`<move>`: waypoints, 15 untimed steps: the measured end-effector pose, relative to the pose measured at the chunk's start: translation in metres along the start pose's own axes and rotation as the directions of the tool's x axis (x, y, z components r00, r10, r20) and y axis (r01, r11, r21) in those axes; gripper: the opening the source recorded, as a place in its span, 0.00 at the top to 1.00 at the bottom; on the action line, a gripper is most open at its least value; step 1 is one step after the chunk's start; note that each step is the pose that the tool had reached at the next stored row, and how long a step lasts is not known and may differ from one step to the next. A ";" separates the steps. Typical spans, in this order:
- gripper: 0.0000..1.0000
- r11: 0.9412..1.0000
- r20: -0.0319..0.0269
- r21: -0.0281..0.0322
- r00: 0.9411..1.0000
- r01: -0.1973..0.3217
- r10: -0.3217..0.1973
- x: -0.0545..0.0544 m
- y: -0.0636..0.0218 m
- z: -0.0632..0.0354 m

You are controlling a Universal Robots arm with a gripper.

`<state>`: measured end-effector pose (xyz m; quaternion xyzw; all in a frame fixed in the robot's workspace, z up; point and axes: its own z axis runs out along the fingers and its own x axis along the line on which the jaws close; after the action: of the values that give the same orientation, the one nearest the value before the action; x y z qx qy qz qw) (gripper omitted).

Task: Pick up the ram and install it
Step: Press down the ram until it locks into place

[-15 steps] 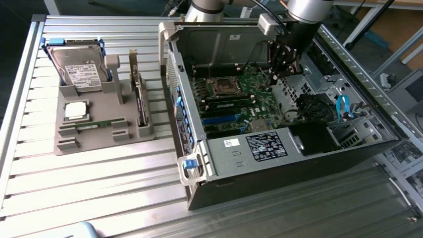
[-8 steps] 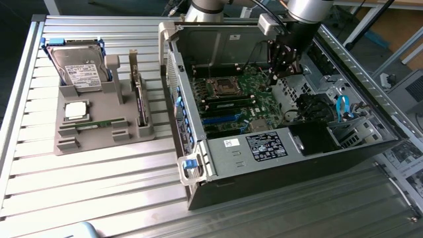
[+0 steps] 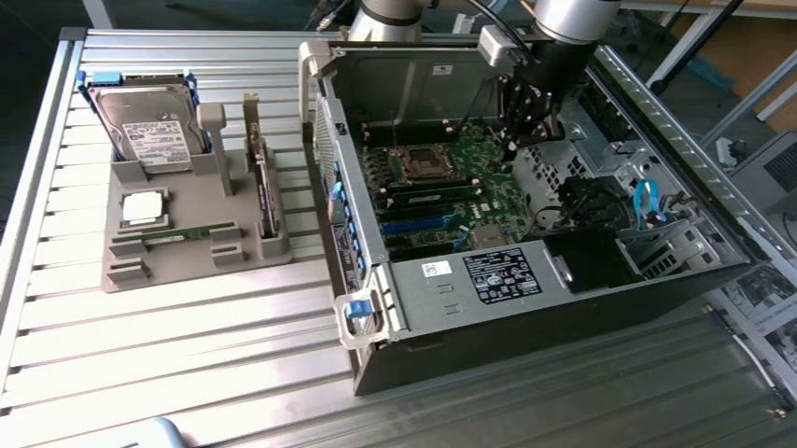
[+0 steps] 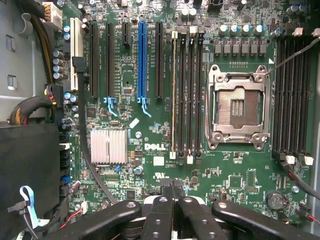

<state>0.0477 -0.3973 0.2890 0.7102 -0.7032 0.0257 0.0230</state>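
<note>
the gripper [image 4: 175, 200] hangs inside the open computer case [image 3: 373, 308], over the green motherboard [image 4: 165, 145]. its fingers [image 4: 159, 212] are pressed shut and hold nothing. one ram [image 4: 174, 90] stick (green and thin) already sits in a slot just beside the empty processor socket [image 4: 239, 107]. another thin green stick [image 3: 187, 233] lies in the grey holder [image 3: 187, 266] on the table [image 3: 162, 355], on the exterior view's left, well apart from the gripper. i think the putting-in step is done or nearly done.
</note>
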 end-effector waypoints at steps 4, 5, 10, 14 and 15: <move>0.89 1.000 0.000 0.000 1.000 0.000 0.000 0.000 0.0000 0.0000; 0.89 1.000 0.000 0.000 1.000 0.000 0.000 0.000 0.0000 0.0000; 0.89 1.000 0.000 0.000 1.000 0.000 0.000 0.000 0.0000 0.0000; 0.89 1.000 0.000 0.000 1.000 -0.003 0.003 0.000 0.0000 0.0000; 0.89 1.000 0.000 -0.001 1.000 -0.012 0.012 0.000 0.0001 0.0000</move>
<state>0.0477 -0.3973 0.2891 0.7060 -0.7074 0.0257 0.0232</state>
